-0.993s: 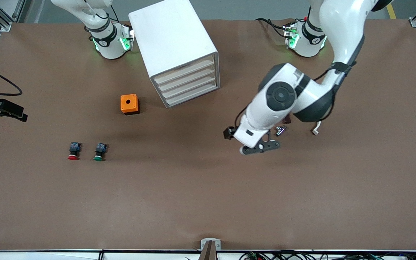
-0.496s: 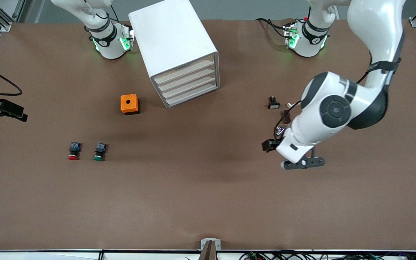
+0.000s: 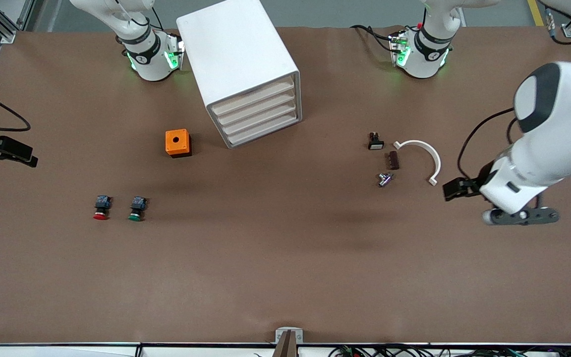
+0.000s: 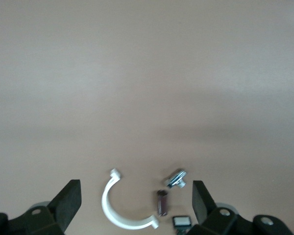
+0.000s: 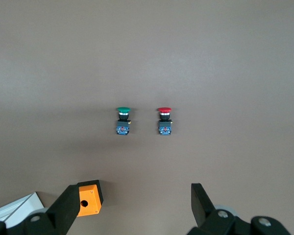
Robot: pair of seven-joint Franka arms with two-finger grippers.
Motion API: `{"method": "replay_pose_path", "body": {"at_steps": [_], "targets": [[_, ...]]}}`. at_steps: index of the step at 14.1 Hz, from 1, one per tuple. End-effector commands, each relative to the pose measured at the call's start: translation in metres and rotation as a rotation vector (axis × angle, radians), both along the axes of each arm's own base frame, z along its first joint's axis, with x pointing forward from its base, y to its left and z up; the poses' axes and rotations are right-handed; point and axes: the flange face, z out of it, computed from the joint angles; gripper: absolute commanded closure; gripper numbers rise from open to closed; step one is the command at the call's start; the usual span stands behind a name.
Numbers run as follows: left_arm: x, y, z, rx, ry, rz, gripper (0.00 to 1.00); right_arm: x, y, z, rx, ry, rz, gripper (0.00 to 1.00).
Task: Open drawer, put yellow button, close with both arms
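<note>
Left gripper (image 3: 516, 210) swung outward; drawer (image 3: 255, 96) shut.

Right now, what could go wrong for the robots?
The yellow button, red button and green button all lie there, so the wrong one might get picked. The drawer is shut and looks like the three below, so the wrong one could get pulled. The open left hand hangs well above the white clip and might bump it only if lowered there.
</note>
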Motion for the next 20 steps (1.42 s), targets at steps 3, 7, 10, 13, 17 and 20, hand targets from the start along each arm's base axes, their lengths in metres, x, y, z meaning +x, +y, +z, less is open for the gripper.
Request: {"method": "replay_pose_path", "body": {"at_steps": [3,7,10,13,17,20], "targets": [[-0.049,0.035,0.049,0.013,-0.003,0.043,0.0,-0.001,-0.004,0.005,-0.017,-0.003,-0.001,0.0],[-0.084,0.051,0.08,0.019,-0.017,0.086,0.0,-0.001,-0.004,0.005,-0.017,-0.003,-0.002,0.0],[-0.09,0.05,0.089,0.018,-0.031,0.09,0.0,0.0,-0.004,0.011,-0.014,-0.017,-0.004,0.0],[-0.09,0.04,0.087,0.02,-0.022,0.071,0.0,0.001,-0.003,0.013,-0.012,-0.022,-0.002,0.0],[-0.09,0.043,0.088,0.021,-0.025,0.059,0.0,0.001,-0.003,0.012,-0.011,-0.021,-0.001,0.0],[-0.089,0.041,0.09,0.02,-0.031,0.054,0.0,0.001,-0.004,0.012,-0.018,-0.02,-0.002,0.0]]}}
